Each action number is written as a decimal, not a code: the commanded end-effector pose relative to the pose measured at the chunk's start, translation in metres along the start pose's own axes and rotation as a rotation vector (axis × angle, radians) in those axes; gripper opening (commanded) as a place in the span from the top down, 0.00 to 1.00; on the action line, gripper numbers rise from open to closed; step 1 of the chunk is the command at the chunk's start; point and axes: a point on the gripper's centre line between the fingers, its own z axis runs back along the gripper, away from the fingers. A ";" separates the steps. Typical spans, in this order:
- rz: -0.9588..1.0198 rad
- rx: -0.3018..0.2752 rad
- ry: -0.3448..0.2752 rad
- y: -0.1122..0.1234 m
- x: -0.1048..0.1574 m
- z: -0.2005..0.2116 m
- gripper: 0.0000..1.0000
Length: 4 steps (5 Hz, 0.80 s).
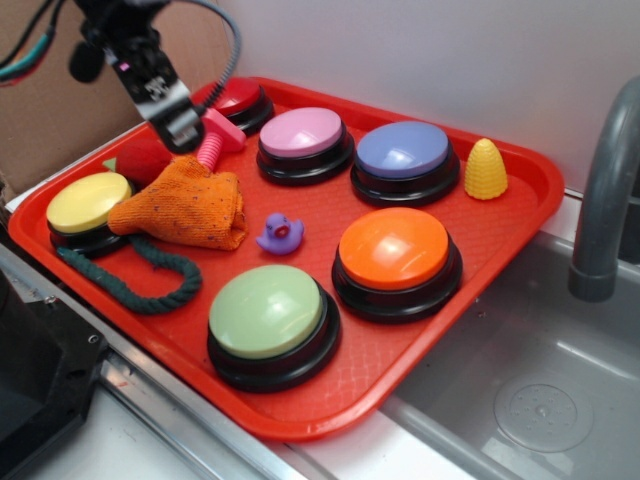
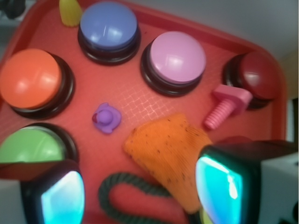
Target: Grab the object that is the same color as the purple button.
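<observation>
My fingers [image 2: 140, 186] hang released above the tray; the tiny purple rubber duck [image 1: 280, 234] is likely light and squashy, so I'd pinch its body sides.

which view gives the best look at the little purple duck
The exterior view. There the purple duck is sharp and seen from the side, with its head and beak clear, standing on the red tray among the buttons. The wrist view shows the duck from above, unblocked but blurry, as a rounded purple blob.
</observation>
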 end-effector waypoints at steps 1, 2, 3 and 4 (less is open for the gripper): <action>0.012 -0.044 -0.040 -0.001 0.016 -0.038 0.00; -0.016 -0.057 -0.024 -0.009 0.018 -0.053 0.00; -0.036 -0.054 0.015 -0.018 0.018 -0.071 0.00; -0.058 -0.073 0.023 -0.022 0.015 -0.085 0.00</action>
